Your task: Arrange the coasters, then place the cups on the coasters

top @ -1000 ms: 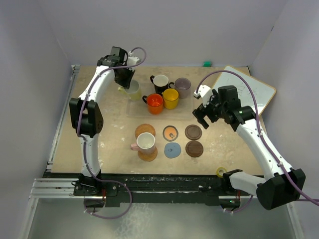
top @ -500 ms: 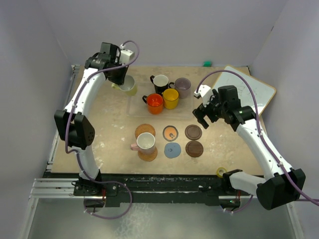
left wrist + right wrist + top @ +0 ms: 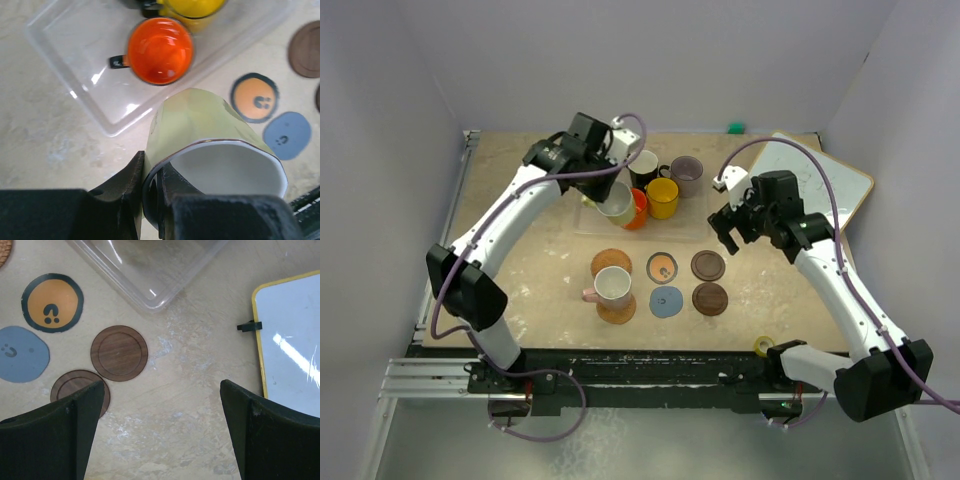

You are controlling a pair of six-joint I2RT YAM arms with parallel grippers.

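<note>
- We see the left fingers clamped on the rim wall of the pale yellow-green mug, carried tilted above the near edge of the clear tray, middle of the desk.
- Right fingers spread wide, holding nothing, beside the dark brown coasters.
- We judge the ceramic stiff, glazed-slick, chippable, fairly heavy; a one-wall rim pinch lets it swing, so set down gently.

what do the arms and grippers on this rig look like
The left arm and right arm are built from white tubular links with bulky black joints. A mauve cable loops along each. The left gripper and right gripper have plain matte black fingers, broad and wedge-shaped. No markings are visible.
</note>
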